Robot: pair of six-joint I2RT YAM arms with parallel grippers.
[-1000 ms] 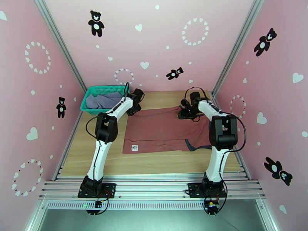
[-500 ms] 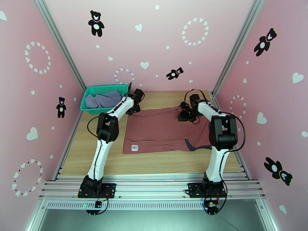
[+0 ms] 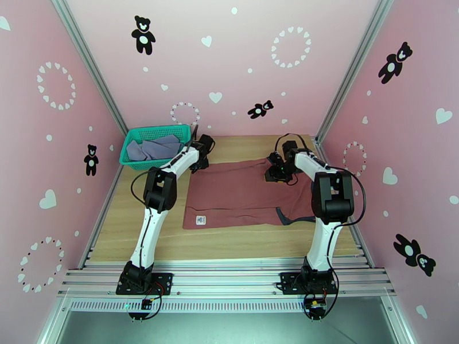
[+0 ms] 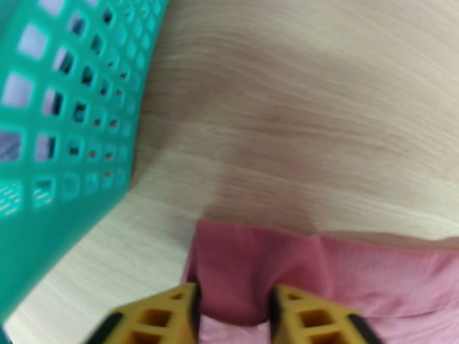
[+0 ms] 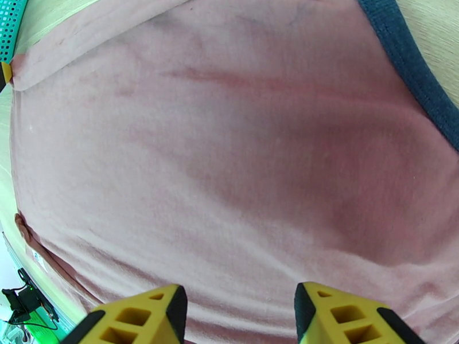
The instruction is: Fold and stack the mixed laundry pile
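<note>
Room: pink stickered walls point(image 3: 229, 64) are enclosing a pale wooden table point(image 3: 229, 239).
Left gripper point(image 4: 235, 293): clenching rust-red tank top point(image 3: 241, 193), far-left corner.
Right gripper point(image 5: 238, 293): hovering, released.

Pink walls point(image 3: 172, 53), black bear point(image 3: 143, 34) and white heart decals point(image 3: 215, 97), wooden tabletop point(image 3: 229, 242), aluminium frame point(image 3: 229, 279)

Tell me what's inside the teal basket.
A crumpled grey-lavender shirt lies inside the teal basket, filling most of it. Whatever may sit beneath the shirt, and the basket's floor, is covered.
</note>
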